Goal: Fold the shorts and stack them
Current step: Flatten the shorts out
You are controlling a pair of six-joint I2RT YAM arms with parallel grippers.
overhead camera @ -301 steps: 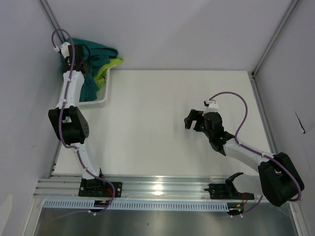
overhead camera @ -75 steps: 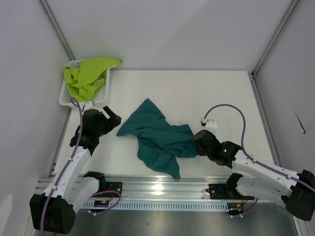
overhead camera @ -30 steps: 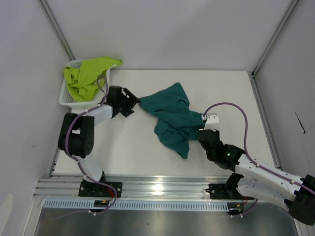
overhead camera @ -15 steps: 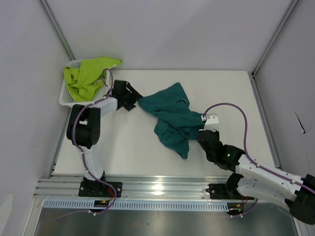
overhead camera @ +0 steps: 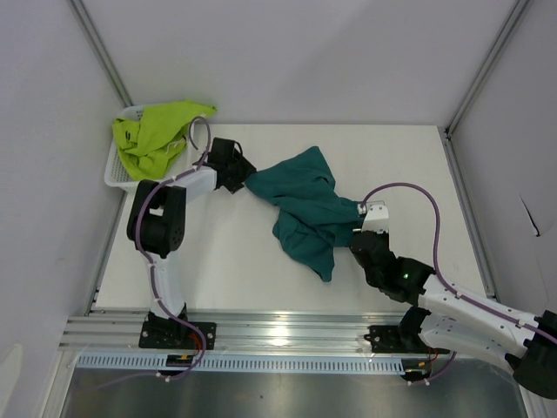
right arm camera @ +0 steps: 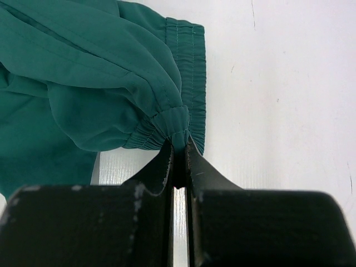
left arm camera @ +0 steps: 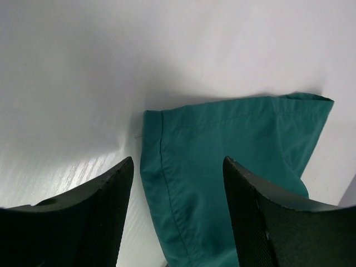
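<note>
The dark teal shorts (overhead camera: 305, 205) lie crumpled mid-table. Their hemmed leg corner (left arm camera: 233, 139) reaches between the spread fingers of my left gripper (left arm camera: 178, 161), which is open around it at the cloth's upper left end (overhead camera: 246, 174). My right gripper (right arm camera: 179, 142) is shut on a pinch of the elastic waistband (right arm camera: 189, 72) at the cloth's right side (overhead camera: 355, 233). The lime yellow-green shorts (overhead camera: 157, 135) hang over the white basket (overhead camera: 117, 177) at the back left, away from both grippers.
The basket stands against the left wall, just behind my left arm. A metal rail (overhead camera: 278, 331) runs along the near edge by the arm bases. White table surface (overhead camera: 409, 165) lies to the right of the teal cloth.
My left gripper has slid right from beside the basket until its fingers straddle the teal corner, and its jaws have opened. The right gripper has moved and closed on the cloth, which has come from the basket to mid-table.
</note>
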